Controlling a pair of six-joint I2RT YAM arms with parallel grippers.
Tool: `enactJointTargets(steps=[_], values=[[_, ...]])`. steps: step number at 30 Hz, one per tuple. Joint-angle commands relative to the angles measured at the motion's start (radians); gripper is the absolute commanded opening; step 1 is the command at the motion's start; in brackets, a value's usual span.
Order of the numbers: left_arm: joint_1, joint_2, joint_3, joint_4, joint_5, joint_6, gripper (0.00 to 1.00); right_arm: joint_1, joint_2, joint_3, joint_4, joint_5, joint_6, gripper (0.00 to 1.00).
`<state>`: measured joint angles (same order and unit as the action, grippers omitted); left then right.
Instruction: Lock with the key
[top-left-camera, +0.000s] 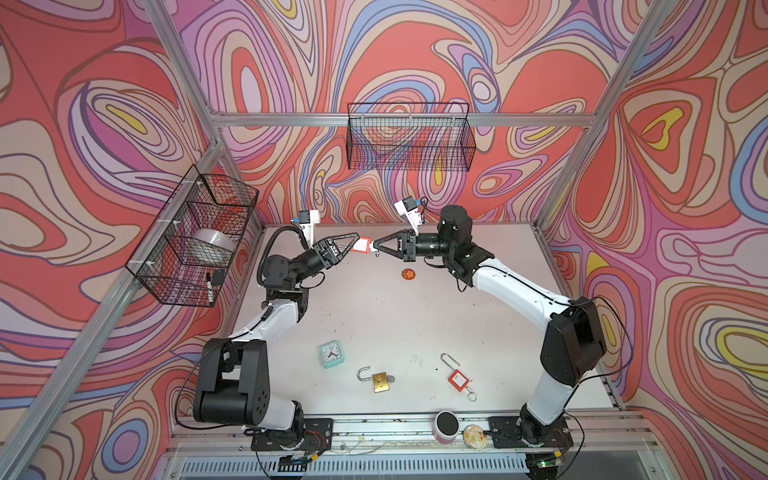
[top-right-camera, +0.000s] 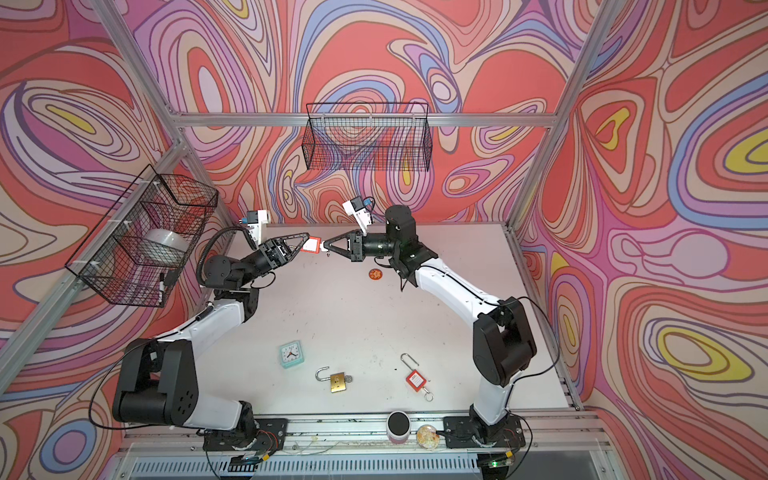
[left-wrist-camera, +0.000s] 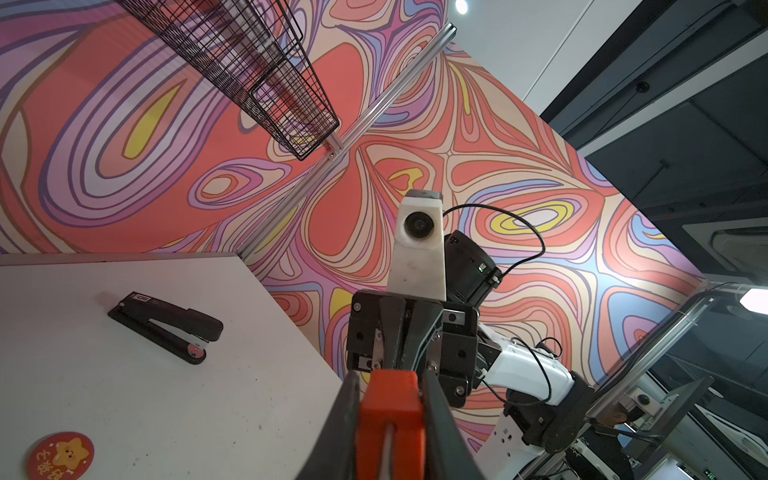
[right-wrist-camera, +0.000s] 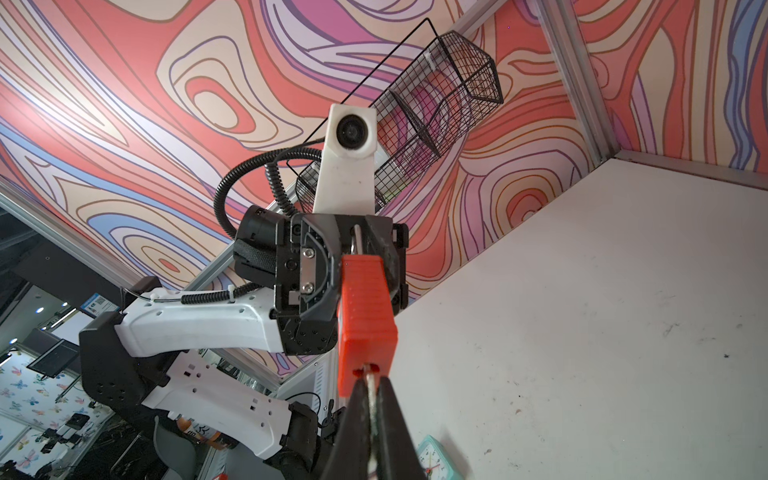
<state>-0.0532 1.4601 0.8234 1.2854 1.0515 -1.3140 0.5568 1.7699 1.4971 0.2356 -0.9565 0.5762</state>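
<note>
A red padlock (top-left-camera: 360, 244) (top-right-camera: 311, 244) hangs in the air above the back of the table, between my two grippers. My left gripper (top-left-camera: 354, 242) (top-right-camera: 306, 240) (left-wrist-camera: 390, 376) is shut on the padlock's (left-wrist-camera: 390, 415) body, one finger on each flat side. My right gripper (top-left-camera: 376, 247) (top-right-camera: 326, 246) (right-wrist-camera: 371, 380) faces it from the right and is shut on the key (right-wrist-camera: 371, 390). The key's metal blade sits in the keyhole at the end of the padlock (right-wrist-camera: 365, 316). The shackle (right-wrist-camera: 356, 239) runs back between the left fingers.
An open brass padlock (top-left-camera: 380, 380), another red padlock (top-left-camera: 457, 378) with a key ring and a teal clock (top-left-camera: 331, 353) lie near the table's front. A red star badge (top-left-camera: 409, 274) and a black stapler (left-wrist-camera: 166, 324) lie further back. Wire baskets (top-left-camera: 409, 137) (top-left-camera: 195, 237) hang on the walls.
</note>
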Motion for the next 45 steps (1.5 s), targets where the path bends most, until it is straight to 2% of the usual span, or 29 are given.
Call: enactJointTargets(steps=[1, 13, 23, 27, 33, 36, 41, 43, 45], values=[[0.002, -0.018, 0.011, 0.075, -0.024, -0.007, 0.0, -0.001, -0.063, -0.041, -0.019, 0.008, -0.078, 0.0], [0.013, -0.019, -0.01, 0.074, -0.053, 0.028, 0.0, -0.099, -0.136, -0.163, -0.059, 0.028, -0.054, 0.0], [0.013, -0.01, -0.033, 0.071, -0.053, 0.045, 0.0, -0.135, -0.172, -0.252, -0.051, 0.029, -0.044, 0.0], [0.013, 0.014, -0.049, 0.037, -0.047, 0.069, 0.0, -0.165, -0.241, -0.35, -0.067, 0.096, -0.062, 0.0], [0.007, -0.049, -0.122, -0.265, -0.058, 0.247, 0.0, -0.169, -0.27, -0.414, -0.179, 0.262, -0.082, 0.0], [-0.008, -0.085, -0.155, -0.439, -0.083, 0.359, 0.0, -0.17, -0.276, -0.441, -0.164, 0.339, -0.055, 0.0], [-0.026, -0.103, -0.103, -0.821, -0.104, 0.538, 0.0, -0.169, -0.297, -0.526, -0.049, 0.426, 0.025, 0.0], [-0.03, -0.1, -0.071, -0.981, -0.141, 0.621, 0.0, -0.168, -0.299, -0.538, -0.081, 0.482, 0.02, 0.0], [-0.031, -0.087, -0.06, -1.053, -0.165, 0.668, 0.0, -0.166, -0.296, -0.546, -0.114, 0.521, 0.009, 0.0]])
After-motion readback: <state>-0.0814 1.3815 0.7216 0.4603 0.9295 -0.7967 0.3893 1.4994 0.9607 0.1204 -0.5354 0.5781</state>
